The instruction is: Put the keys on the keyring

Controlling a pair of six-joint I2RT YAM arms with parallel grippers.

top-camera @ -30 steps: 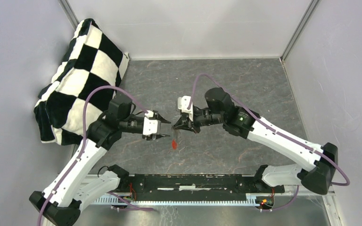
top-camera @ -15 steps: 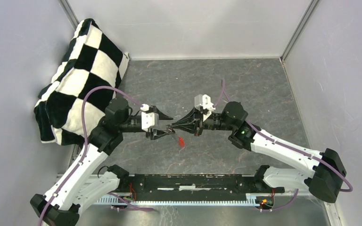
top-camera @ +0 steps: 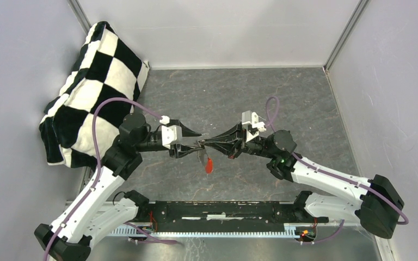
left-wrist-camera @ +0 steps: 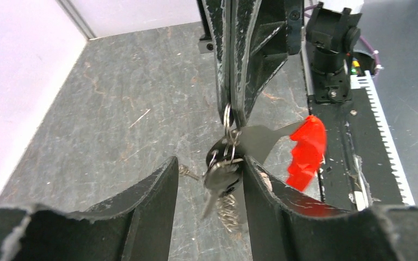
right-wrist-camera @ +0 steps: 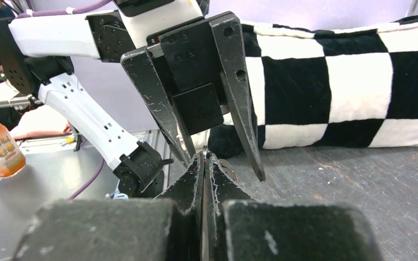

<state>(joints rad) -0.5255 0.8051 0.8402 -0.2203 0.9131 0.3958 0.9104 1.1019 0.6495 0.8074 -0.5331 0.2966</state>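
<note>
My right gripper (top-camera: 206, 144) is shut on the thin metal keyring (left-wrist-camera: 227, 116), held in the air over the middle of the table. In the right wrist view only the ring's edge (right-wrist-camera: 204, 154) shows between the closed tips. Below the ring hang the keys (left-wrist-camera: 223, 175), a dark-headed bunch, and a bright red piece (left-wrist-camera: 306, 151), which the top view shows as a red tag (top-camera: 209, 166). My left gripper (left-wrist-camera: 209, 163) faces the right one tip to tip. It is open, with the keys between its fingers, close against the right-hand finger (left-wrist-camera: 261, 196).
A black-and-white checkered cushion (top-camera: 90, 87) leans in the back left corner, behind the left arm. Grey walls close in the table on three sides. A black rail (top-camera: 223, 209) runs along the near edge between the arm bases.
The right gripper rose a little and turned, lifting the keyring and red tag slightly. The left gripper turned, and its fingers now straddle the hanging keys.
</note>
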